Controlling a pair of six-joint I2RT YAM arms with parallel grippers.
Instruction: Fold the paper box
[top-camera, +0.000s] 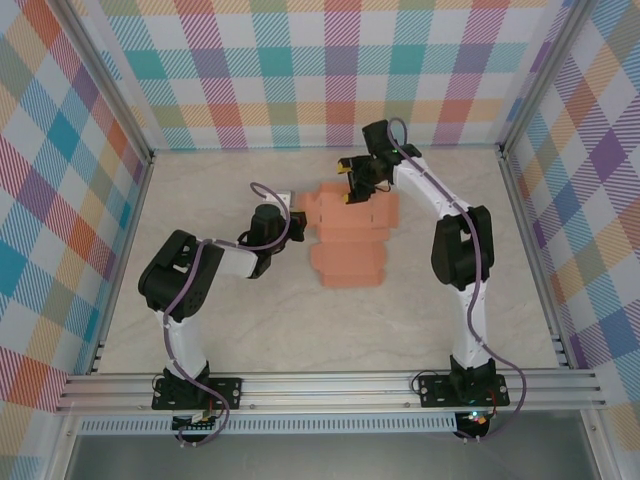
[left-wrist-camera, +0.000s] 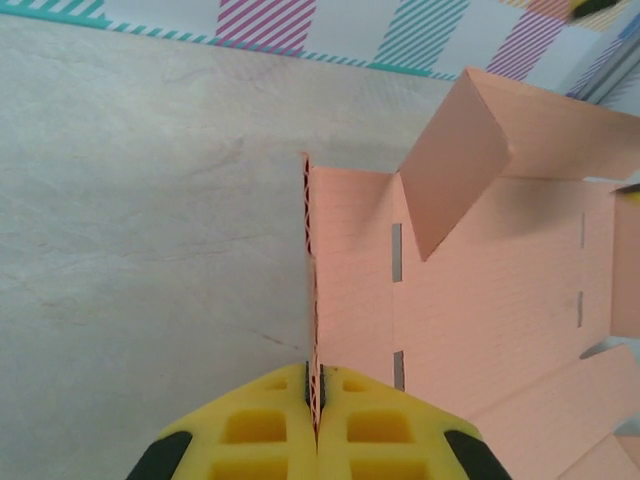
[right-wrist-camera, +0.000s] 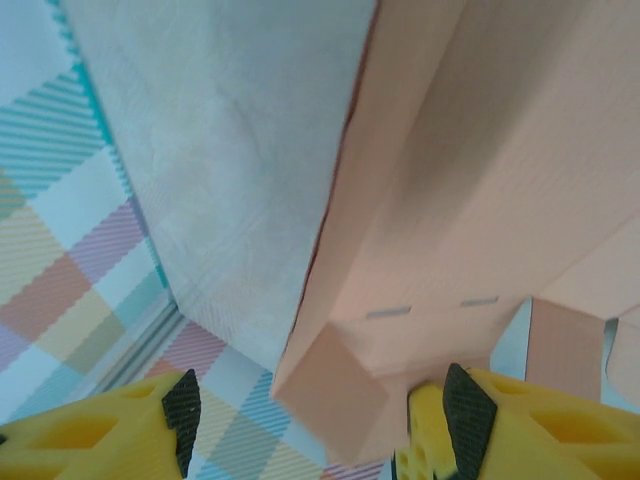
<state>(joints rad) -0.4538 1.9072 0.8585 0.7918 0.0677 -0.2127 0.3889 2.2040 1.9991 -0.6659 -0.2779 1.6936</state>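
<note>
The paper box (top-camera: 352, 240) is a salmon-orange tabbed cut-out lying mostly flat in the middle of the table. My left gripper (top-camera: 296, 214) is at its left edge. In the left wrist view the yellow fingers (left-wrist-camera: 250, 430) are shut on the thin card edge (left-wrist-camera: 316, 300), and a flap (left-wrist-camera: 455, 160) stands raised at the far side. My right gripper (top-camera: 353, 188) hovers over the box's far edge. In the right wrist view it (right-wrist-camera: 323, 420) is open, with a folded-up flap (right-wrist-camera: 335, 395) between its pads, close to the right fingertip (right-wrist-camera: 462, 415).
The pale table (top-camera: 200, 320) is walled by checked panels (top-camera: 320, 70) on three sides. Metal rails (top-camera: 330, 385) run along the near edge by the arm bases. Bare surface lies left of and in front of the box.
</note>
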